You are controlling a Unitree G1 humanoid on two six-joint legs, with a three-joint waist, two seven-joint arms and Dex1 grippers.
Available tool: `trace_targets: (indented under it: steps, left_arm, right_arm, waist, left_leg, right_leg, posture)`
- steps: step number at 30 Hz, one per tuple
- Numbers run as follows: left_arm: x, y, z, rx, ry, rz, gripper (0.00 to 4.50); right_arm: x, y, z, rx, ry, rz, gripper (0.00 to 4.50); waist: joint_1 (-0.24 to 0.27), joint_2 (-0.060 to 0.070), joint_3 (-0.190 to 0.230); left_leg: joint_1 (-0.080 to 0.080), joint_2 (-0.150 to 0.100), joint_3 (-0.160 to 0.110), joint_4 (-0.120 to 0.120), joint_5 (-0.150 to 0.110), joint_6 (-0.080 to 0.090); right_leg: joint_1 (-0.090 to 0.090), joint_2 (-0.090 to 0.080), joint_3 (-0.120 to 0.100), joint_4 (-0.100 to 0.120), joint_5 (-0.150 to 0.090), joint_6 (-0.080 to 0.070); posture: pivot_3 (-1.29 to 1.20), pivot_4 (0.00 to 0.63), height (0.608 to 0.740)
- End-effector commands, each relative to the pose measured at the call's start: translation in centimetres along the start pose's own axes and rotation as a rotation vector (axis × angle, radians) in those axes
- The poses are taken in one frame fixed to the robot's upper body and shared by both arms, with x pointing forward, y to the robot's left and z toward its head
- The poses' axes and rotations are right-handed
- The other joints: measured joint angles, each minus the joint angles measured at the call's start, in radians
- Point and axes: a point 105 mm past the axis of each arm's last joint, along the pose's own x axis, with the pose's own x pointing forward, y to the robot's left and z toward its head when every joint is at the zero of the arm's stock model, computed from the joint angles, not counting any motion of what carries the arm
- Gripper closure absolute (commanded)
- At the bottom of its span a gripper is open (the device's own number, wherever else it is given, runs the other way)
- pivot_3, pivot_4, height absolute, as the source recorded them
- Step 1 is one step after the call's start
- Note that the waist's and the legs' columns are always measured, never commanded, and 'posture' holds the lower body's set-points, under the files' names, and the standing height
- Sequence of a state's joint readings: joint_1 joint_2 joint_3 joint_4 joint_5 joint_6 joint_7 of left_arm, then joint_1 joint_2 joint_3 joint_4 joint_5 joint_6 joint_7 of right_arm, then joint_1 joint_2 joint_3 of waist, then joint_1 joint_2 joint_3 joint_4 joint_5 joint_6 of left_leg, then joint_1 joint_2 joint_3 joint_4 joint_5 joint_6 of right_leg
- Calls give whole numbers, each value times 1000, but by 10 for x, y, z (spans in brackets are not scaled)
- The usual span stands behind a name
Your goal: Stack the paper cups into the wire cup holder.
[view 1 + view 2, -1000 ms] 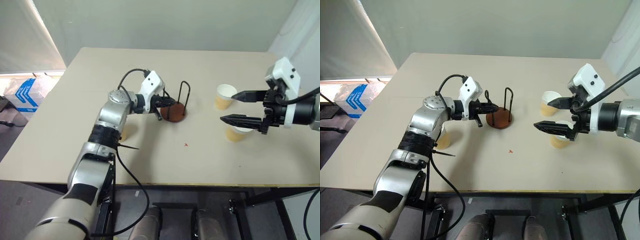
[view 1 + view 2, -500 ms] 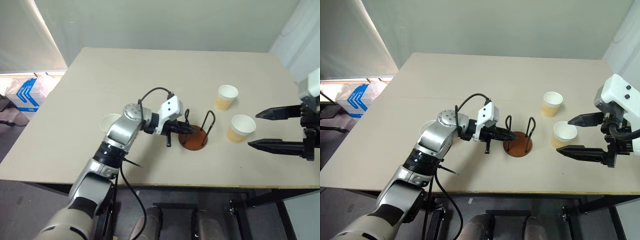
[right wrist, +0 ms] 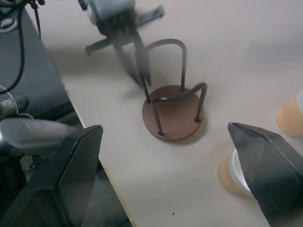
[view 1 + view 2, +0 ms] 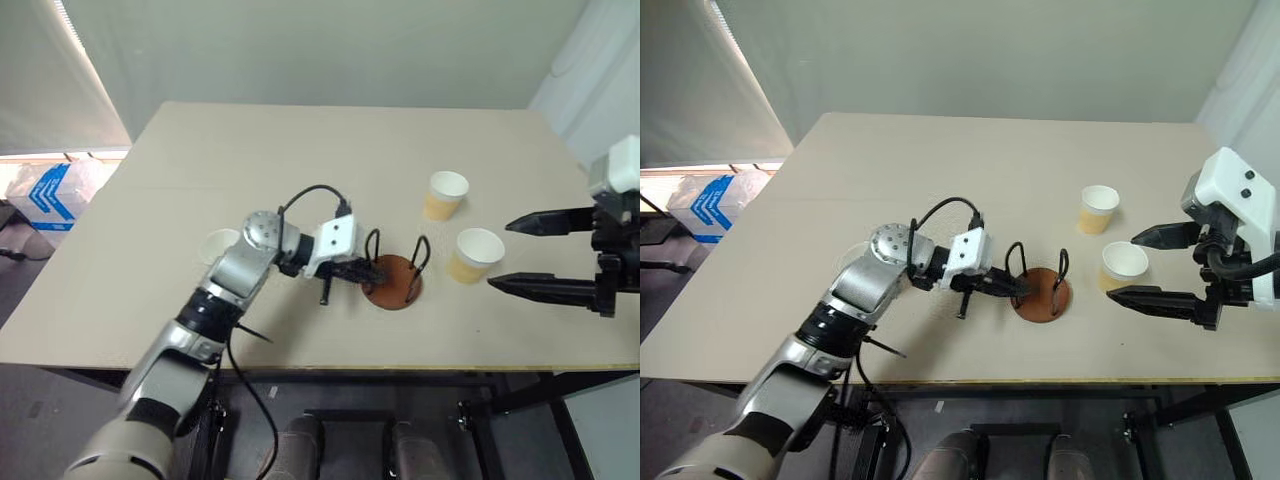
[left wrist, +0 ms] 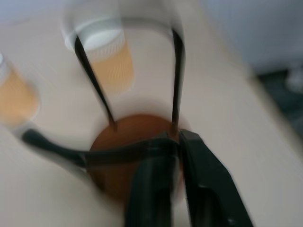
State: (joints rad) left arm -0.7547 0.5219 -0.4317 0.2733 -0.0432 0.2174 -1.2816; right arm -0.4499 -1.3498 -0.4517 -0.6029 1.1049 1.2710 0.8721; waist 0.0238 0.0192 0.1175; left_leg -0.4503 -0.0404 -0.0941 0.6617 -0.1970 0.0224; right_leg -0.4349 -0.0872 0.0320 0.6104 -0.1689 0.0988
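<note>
The surface (image 4: pixel 300 150) looks like matt, pale beige board, smooth. The wire cup holder (image 4: pixel 1042 295) has a dull reddish-brown disc base and thin black metal wire loops. The paper cups (image 4: pixel 474 254) are matt paper, white-rimmed. The right gripper (image 3: pixel 165 189) shows finely textured black pads.

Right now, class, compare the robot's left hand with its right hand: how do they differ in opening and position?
The left hand has its fingers nearly together, while the right hand is spread wide open. The left hand sits at the wire cup holder, at one of its wire loops; the right hand hangs beside the nearer paper cup, touching nothing. Both have two black fingers, point toward the middle of the table and hold no cup.
</note>
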Motion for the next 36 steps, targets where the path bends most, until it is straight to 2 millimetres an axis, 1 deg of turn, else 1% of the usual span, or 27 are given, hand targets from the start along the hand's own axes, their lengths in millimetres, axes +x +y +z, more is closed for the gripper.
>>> trace_targets:
  steps: [1,3,7,8,9,11,14,17,19,23,24,26,27,29,33,36]
  left_arm:
    - [-11,11,11,41,-23,54,2656]
    - [-15,16,10,42,-20,85,1966]
    - [-19,19,9,43,-25,121,548]
    - [-20,20,10,40,-31,126,234]
    - [-20,21,12,34,-45,135,70]
    - [-22,24,19,16,-90,150,70]
    - [-25,22,28,16,-131,128,70]
    - [-29,22,31,39,-129,119,70]
    - [-35,25,32,67,-109,132,70]
    - [-64,40,46,132,-94,215,70]
    - [-71,41,49,130,-100,222,70]
    - [-78,41,53,123,-109,225,70]
    - [-89,42,59,103,-141,240,70]
    - [-102,43,67,86,-175,273,70]
    - [-111,41,73,68,-191,308,70]
    - [-114,36,73,56,-187,316,70]
  right_arm:
    - [1,-2,7,-44,-33,-11,0]
    - [2,-4,8,-50,-37,-9,0]
    - [4,-6,9,-61,-40,-2,0]
    - [4,-7,9,-63,-41,0,0]
    - [5,-7,10,-66,-42,0,0]
    - [6,-9,11,-74,-47,2,0]
    - [7,-11,12,-79,-49,7,0]
    - [7,-12,14,-87,-53,7,0]
    - [7,-17,18,-109,-64,-7,0]
    - [13,-50,38,-179,-131,-116,0]
    - [16,-55,42,-194,-137,-126,0]
    - [19,-61,46,-211,-136,-133,0]
    - [24,-70,50,-231,-144,-145,0]
    - [33,-83,54,-267,-148,-166,0]
    - [48,-100,57,-307,-140,-169,0]
    - [69,-115,50,-348,-80,-170,0]
  waist:
    - [0,-2,1]
    - [8,-2,1]
    - [11,-2,1]
    - [11,-2,1]
    - [11,-2,1]
    - [10,-2,1]
    - [10,-2,1]
    - [10,-2,1]
    - [10,-2,1]
    - [5,-3,2]
    - [4,-3,2]
    - [2,-3,2]
    - [1,-3,2]
    - [-3,-3,2]
    - [-5,-2,2]
    - [-6,-2,2]
  left_leg:
    - [-3,0,-1,0,1,0]
    - [-6,0,-3,1,2,-1]
    - [-7,-1,-3,1,0,0]
    - [-7,-1,-3,1,-1,0]
    - [-7,-1,-3,1,-1,-1]
    - [-7,-1,-2,1,-2,-3]
    - [-8,-1,-2,1,0,-7]
    - [-8,-1,-1,1,-2,-9]
    - [-8,-1,-1,2,-3,-9]
    - [-8,0,-1,2,-4,-9]
    - [-8,0,-1,3,-4,-8]
    - [-8,0,-1,2,-6,-5]
    - [-7,0,-1,2,-10,2]
    - [-6,1,-1,3,-10,2]
    - [-6,1,-1,2,-9,2]
    - [-6,1,-2,2,-9,2]
  right_leg:
    - [-2,0,-1,0,0,0]
    - [-4,0,-1,0,1,-1]
    - [-4,0,-1,-1,3,-5]
    - [-5,0,-1,-1,6,-10]
    - [-5,0,-1,-1,5,-11]
    - [-5,0,-1,0,3,-12]
    - [-6,0,-1,0,1,-10]
    - [-6,0,-1,0,0,-6]
    - [-6,-1,-1,0,0,-3]
    - [-7,-1,-1,0,1,-2]
    - [-7,-1,-1,0,2,-3]
    - [-7,-1,-2,0,3,-3]
    - [-7,-1,-2,0,3,-4]
    - [-6,-1,-2,0,3,-4]
    - [-7,-1,-3,0,5,-7]
    - [-7,-1,-3,0,3,-16]
  posture:
    - [0,150,740]
    - [0,150,740]
    - [0,150,740]
    - [0,150,740]
    - [0,150,740]
    - [0,150,740]
    - [0,150,740]
    - [0,150,740]
    - [0,150,740]
    - [0,150,740]
    - [0,150,740]
    - [0,150,740]
    - [0,150,740]
    - [0,150,740]
    - [0,150,740]
    - [0,150,740]
